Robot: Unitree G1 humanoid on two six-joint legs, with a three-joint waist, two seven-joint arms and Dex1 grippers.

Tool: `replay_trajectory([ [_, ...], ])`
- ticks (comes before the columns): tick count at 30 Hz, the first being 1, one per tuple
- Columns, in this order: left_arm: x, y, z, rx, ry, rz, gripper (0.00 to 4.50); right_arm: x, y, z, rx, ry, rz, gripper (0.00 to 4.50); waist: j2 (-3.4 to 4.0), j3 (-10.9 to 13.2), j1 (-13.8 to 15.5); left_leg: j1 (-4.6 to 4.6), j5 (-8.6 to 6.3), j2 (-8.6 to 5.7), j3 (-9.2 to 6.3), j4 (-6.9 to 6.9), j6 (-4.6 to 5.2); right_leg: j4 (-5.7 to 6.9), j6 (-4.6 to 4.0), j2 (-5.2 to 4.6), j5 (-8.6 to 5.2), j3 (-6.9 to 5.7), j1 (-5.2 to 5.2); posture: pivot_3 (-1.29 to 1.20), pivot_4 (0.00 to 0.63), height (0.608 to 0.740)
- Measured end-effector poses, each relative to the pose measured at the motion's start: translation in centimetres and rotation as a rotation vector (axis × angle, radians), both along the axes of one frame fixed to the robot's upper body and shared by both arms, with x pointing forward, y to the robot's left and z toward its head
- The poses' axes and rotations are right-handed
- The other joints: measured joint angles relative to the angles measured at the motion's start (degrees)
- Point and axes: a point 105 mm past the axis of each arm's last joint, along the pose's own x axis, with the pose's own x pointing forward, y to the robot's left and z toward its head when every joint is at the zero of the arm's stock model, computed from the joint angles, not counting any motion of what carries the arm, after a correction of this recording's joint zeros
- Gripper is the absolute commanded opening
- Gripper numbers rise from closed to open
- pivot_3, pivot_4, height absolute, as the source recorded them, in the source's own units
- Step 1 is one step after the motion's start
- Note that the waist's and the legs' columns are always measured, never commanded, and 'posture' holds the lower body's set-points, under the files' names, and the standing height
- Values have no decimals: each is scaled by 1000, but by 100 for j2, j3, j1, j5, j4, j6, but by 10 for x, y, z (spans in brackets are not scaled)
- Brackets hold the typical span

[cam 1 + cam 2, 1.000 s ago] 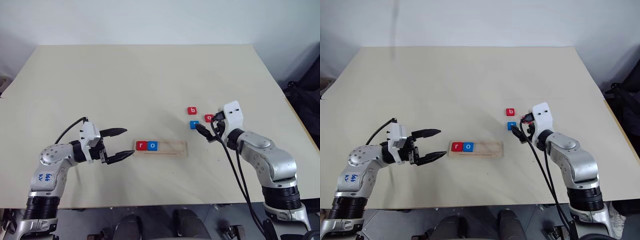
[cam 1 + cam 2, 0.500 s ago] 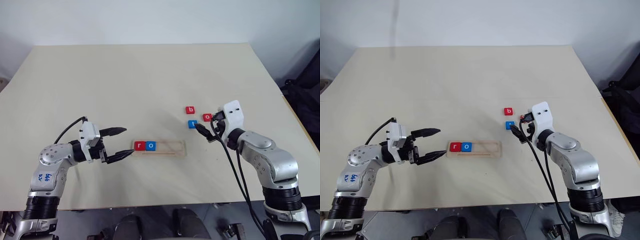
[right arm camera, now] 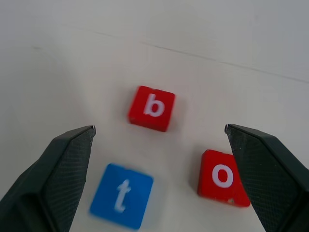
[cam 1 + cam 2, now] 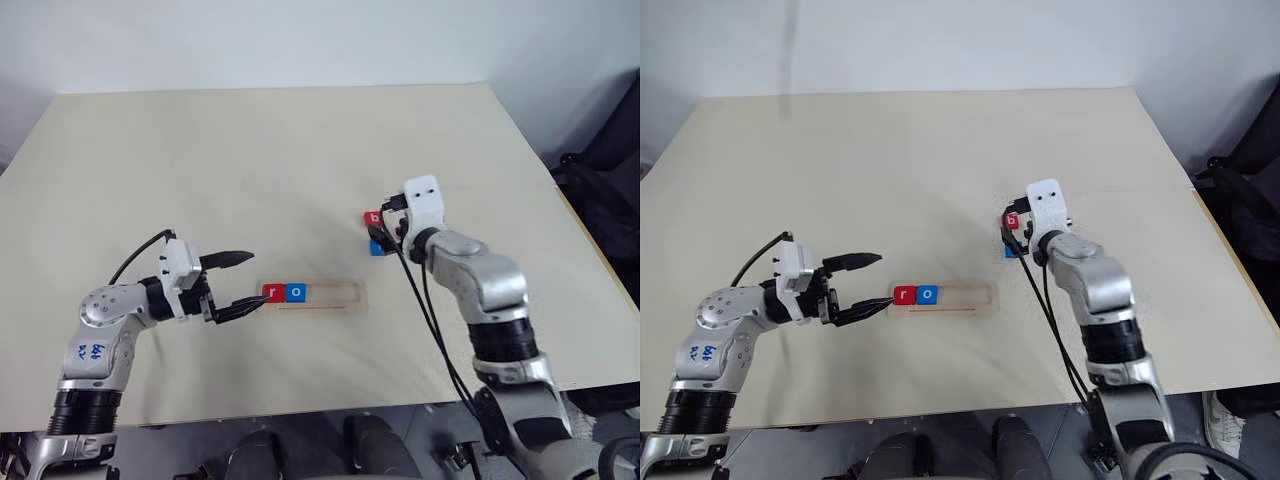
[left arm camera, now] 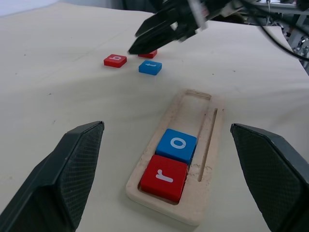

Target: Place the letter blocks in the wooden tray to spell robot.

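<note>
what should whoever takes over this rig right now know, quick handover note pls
Left gripper: jaws open, holding nothing, beside the left end of the wooden tray.
Right gripper: jaws open, holding nothing, over the three loose blocks.
Done: red r and blue o sit side by side at the tray's left end.
Left: red b, red o and blue t lie on the table beyond the tray's right end. Place b, then o, then t after the blue o to finish "robot".
</note>
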Motion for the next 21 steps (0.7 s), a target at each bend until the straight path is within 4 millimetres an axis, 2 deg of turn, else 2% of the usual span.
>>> replay_trajectory([
  [6, 0, -1, 0, -1, -1, -2, 4452, 15, 24, -12, 31, 32, -12, 4500, 2, 1, -101, -1, 2, 3, 1, -2, -3, 5, 0, 1, 0, 0, -5, 0, 150, 740],
  [13, 0, -1, 1, -1, -2, 0, 4452, 25, 40, -11, 66, 35, -43, 4500, 3, 1, -222, -1, 5, 6, -1, -5, -8, 15, 0, 1, 0, -2, -4, 0, 150, 740],
  [16, 1, 0, 1, -1, -3, 3, 4500, 28, 42, -11, 76, 30, -63, 3860, 3, 1, -233, -1, 5, 6, -1, -5, -8, 15, 0, 0, 0, -3, -4, 0, 150, 740],
  [21, 1, 0, 1, -2, -3, 6, 4500, 28, 50, -14, 81, 35, -60, 2163, 3, 2, -243, -1, 5, 6, -2, -6, -9, 16, 0, 0, 0, -3, -4, 0, 150, 740],
])
